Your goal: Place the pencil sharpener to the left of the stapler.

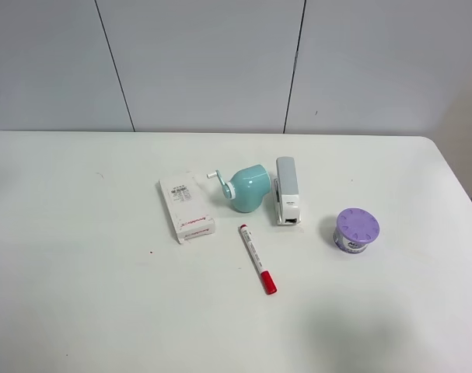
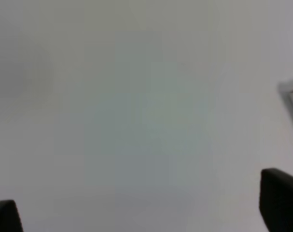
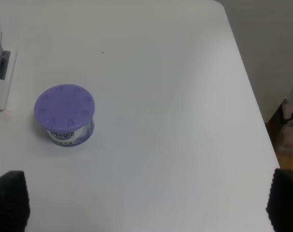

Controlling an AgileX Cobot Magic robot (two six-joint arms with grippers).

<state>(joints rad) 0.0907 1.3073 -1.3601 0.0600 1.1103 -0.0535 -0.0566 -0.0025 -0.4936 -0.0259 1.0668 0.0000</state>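
Pencil sharpener [image 1: 249,187] sits just left of stapler [image 1: 288,189], prob. touching. Both my claws, left gripper [image 2: 146,212] & right gripper [image 3: 146,203], spread wide, holding nothing; job looks done.

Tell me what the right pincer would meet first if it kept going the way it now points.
Probably just bare table. The right pincer is open, and nothing lies between its fingertips; the purple-lidded tub sits off to one side of that line. Depth is hard to judge from the wrist view.
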